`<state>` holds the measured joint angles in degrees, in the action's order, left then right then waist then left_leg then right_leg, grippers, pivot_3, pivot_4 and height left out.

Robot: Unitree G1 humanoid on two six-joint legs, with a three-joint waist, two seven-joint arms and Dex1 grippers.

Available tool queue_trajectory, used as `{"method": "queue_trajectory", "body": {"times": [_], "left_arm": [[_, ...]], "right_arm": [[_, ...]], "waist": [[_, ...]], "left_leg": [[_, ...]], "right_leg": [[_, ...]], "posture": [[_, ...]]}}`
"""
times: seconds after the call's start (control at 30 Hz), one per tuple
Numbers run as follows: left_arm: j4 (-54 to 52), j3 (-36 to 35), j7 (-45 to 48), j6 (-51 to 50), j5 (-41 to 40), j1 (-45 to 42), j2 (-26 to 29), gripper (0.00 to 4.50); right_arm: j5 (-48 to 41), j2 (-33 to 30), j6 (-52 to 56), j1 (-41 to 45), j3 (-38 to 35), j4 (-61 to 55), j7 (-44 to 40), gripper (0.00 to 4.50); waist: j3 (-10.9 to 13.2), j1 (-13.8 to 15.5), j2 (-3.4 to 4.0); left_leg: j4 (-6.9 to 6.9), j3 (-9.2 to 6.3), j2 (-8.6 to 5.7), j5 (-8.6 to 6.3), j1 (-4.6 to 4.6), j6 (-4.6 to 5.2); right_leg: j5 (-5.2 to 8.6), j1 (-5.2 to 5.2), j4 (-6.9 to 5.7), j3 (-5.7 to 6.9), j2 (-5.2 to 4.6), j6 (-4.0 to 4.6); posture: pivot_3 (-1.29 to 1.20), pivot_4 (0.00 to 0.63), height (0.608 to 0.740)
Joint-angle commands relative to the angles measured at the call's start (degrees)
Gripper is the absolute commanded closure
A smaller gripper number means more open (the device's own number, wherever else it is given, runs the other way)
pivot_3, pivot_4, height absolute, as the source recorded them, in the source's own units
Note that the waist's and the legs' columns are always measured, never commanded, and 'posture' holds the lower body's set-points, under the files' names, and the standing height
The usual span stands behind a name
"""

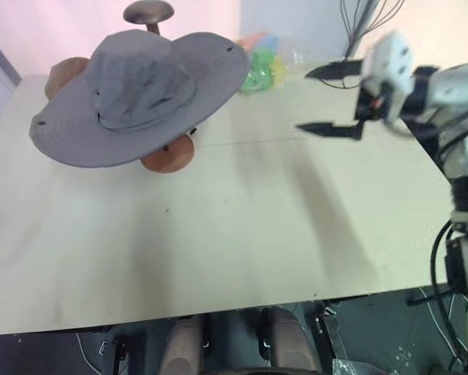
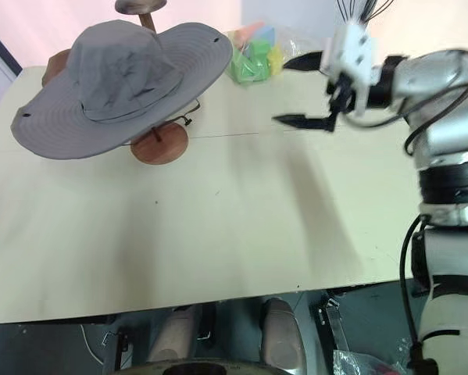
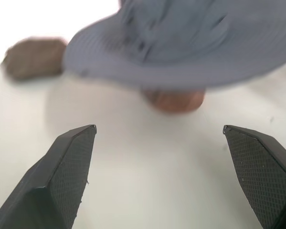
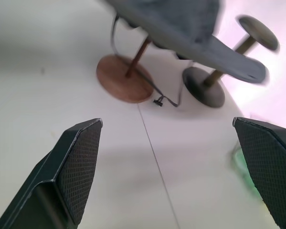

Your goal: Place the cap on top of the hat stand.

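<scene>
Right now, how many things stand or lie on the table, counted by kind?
Hats: 2, the grey cap and a small brown cap.
Stands: 2, the reddish-brown hat stand under the grey cap and a dark stand.
Bags of coloured pieces: 1.
Total: 5.

table (image 1: 218,250): pale | dark stand (image 4: 210,85): upright, far edge | colourful bag (image 2: 255,56) | brown cap (image 1: 62,74)

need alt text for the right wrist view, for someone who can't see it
A grey wide-brimmed cap sits on top of a reddish-brown wooden hat stand on a pale table, its chin cord trailing onto the surface. A darker stand is just beyond. The right gripper is open, clear of both, its black fingers spread wide in the foreground.
</scene>
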<state>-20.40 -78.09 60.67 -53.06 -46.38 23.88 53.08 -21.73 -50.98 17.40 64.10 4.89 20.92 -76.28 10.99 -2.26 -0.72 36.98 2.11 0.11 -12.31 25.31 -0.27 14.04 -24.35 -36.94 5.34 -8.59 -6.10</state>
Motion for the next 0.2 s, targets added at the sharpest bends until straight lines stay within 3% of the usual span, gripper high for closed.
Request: {"method": "queue_trajectory", "body": {"times": [0.03, 0.2], "left_arm": [[-0.06, -3.43, 1.7, 2.44, 0.08, 1.73, 0.48, 0.0], [0.79, -2.76, 1.55, 3.31, -0.81, 1.46, 1.94, 0.0]], "right_arm": [[-1.97, -1.29, 6.27, 4.52, -2.49, 4.25, -4.5, 0.02], [-1.33, -1.3, 10.78, 7.56, -3.0, 8.03, -7.81, 0.02]], "waist": [[-0.01, 0.32, -0.02], [0.0, 0.65, 0.01]], "left_leg": [[0.0, -0.02, 0.0, -0.01, 0.0, 0.0], [0.0, 0.02, 0.15, -0.07, 0.08, -0.02]], "right_leg": [[0.01, -0.02, 0.06, 0.02, 0.0, 0.01], [-0.18, -0.1, 0.62, 0.07, 0.06, 0.34]], "posture": [[0.0, 0.15, 0.74], [0.0, 0.15, 0.74]]}}
